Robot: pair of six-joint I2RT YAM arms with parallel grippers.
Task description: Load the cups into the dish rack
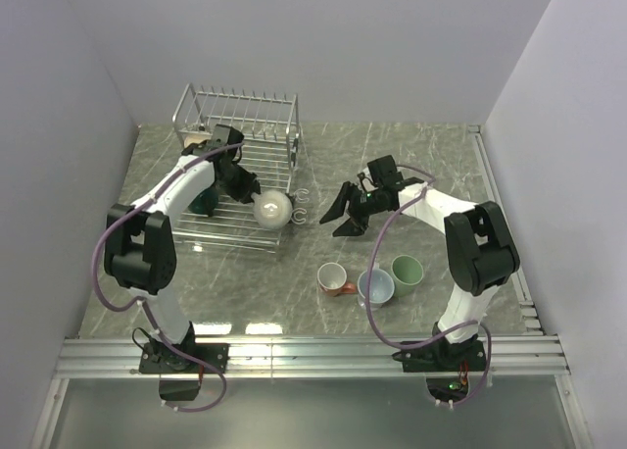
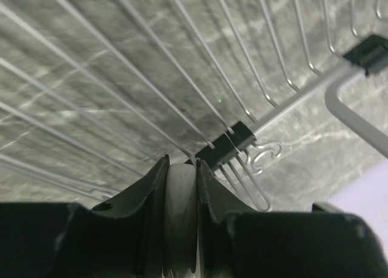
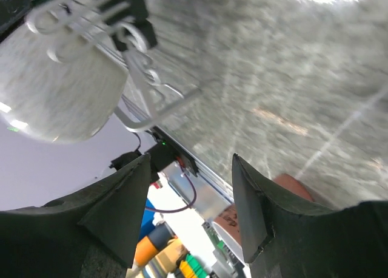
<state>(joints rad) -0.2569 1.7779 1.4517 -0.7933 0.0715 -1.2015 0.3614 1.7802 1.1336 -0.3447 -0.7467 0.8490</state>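
Table [image 1: 421, 165]: cup [image 1: 271, 210] prob. in end effector [image 2: 180, 169].

Glossy white left arm [image 1: 184, 184] and right arm [image 1: 428, 205], chunky black joint housings [image 1: 139, 251], a purple cable [image 1: 97, 263] looping loosely off each (a tiny green light [image 1: 450, 385] glows at the right base [image 1: 460, 356]), matte black wedge-shaped fingers [image 3: 251, 205], black base plates [image 1: 181, 359]
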